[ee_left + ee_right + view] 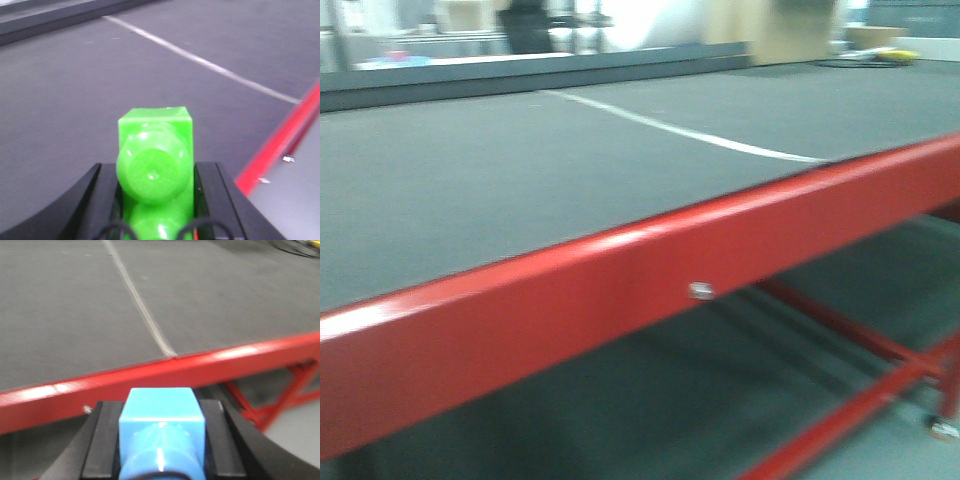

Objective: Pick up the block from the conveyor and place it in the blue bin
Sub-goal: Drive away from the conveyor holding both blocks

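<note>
- While the left gripper (156,205) hangs over the conveyor (520,170), its two black fingers (95,200) pinch a green block (155,140) from both sides.
- The green block is above the grey belt (65,90). The red frame (280,140) edge is off to its right.
- The right gripper (161,450) pinches a blue block (162,412) between its own black fingers.
- In the right wrist view, the red edge runs across just past the blue block. The belt lies on the far side of that edge.
- The belt is wide and flat, with lots of open room on top.
- A thin white line (680,130) runs across the belt and ends at the red edge.
- A low dark wall (520,75) runs along the far edge of the belt.
- A small silver bolt (700,290) sits on the side of the red frame.
- Under the belt on the right, thin red bars (860,400) cross near the floor.
- The front view is blurry, so the things behind the belt are hard to make out.
</note>
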Controlling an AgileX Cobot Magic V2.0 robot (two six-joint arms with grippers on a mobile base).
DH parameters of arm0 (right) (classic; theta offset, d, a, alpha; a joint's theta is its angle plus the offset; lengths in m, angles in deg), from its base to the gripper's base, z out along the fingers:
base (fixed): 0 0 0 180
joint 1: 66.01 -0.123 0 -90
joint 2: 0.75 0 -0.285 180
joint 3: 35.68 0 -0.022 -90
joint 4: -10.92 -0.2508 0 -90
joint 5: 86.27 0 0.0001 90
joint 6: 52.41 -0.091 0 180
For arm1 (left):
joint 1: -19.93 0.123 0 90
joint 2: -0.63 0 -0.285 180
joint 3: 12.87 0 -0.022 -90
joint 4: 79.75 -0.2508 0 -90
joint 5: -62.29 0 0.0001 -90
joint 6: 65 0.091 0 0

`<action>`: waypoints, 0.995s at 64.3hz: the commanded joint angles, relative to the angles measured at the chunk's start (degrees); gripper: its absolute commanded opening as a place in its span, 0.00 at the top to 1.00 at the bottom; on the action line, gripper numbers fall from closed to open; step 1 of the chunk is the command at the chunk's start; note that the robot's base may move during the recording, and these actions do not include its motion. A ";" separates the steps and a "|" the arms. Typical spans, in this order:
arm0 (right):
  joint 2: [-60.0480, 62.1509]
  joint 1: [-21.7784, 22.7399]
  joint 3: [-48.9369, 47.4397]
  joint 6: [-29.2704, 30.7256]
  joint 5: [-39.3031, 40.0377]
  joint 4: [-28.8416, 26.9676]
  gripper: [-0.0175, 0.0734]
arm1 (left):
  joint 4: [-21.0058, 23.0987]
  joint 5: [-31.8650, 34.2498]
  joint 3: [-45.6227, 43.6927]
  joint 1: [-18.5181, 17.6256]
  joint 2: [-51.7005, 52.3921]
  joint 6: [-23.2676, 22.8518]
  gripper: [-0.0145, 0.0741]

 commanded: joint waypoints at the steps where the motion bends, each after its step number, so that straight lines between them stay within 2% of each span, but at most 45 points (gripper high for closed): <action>1: 0.19 -0.20 -0.51 0.06 1.14 0.56 0.98 | 0.11 1.20 -0.28 -0.40 0.24 -0.32 0.96; 64: 0.19 -0.20 -0.51 0.06 1.14 0.56 0.98 | 0.11 1.20 -0.28 -0.40 0.24 -0.32 0.96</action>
